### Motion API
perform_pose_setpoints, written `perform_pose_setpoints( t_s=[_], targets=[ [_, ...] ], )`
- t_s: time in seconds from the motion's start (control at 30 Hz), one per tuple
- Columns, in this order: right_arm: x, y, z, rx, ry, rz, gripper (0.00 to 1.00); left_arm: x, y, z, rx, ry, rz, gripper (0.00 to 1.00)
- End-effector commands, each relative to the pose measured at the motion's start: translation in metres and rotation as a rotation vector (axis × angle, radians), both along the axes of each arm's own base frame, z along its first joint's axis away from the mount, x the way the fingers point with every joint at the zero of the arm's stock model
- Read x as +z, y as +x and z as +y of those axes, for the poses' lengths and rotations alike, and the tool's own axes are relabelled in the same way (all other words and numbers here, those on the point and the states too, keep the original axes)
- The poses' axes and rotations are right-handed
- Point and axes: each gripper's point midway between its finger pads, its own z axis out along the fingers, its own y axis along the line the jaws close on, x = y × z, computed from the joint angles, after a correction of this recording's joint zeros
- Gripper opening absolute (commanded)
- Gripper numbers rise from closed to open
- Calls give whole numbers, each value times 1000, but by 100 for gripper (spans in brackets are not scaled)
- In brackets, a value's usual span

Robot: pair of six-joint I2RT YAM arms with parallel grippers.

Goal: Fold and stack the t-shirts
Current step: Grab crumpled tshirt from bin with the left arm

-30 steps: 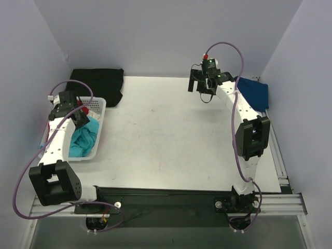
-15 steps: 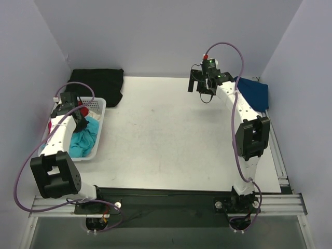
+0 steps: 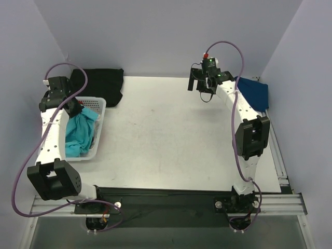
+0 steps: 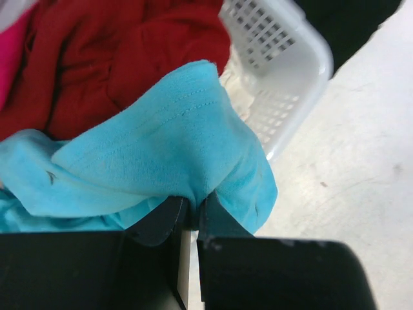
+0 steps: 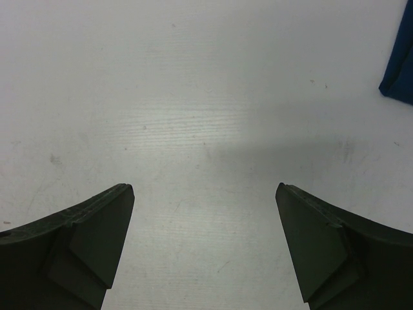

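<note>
Nothing readable is showing in any view: no letters, numbers, labels or brand marks are appearing on the turquoise t-shirt (image 4: 161,148), the red t-shirt (image 4: 116,58), the white basket (image 4: 284,58) or the table (image 3: 171,135).

Turquoise t-shirt (image 4: 161,148): plain, with matching stitching. Red t-shirt (image 4: 116,58): plain. Navy t-shirt (image 3: 255,92): plain dark blue. Basket (image 4: 284,58): white, with a grid of slots. Cloth (image 3: 101,83): black. Table (image 3: 171,135): white, faintly speckled.
</note>
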Motion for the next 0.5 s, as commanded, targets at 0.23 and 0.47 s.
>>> perform_pose_setpoints(
  t_s=[0.23, 0.47],
  targets=[
    [14, 8, -5, -25, 8, -27, 100, 174, 34, -39, -205, -63, -497, 0],
    [20, 12, -12, -41, 10, -43, 100, 244, 46, -99, -526, -199, -754, 0]
  ],
)
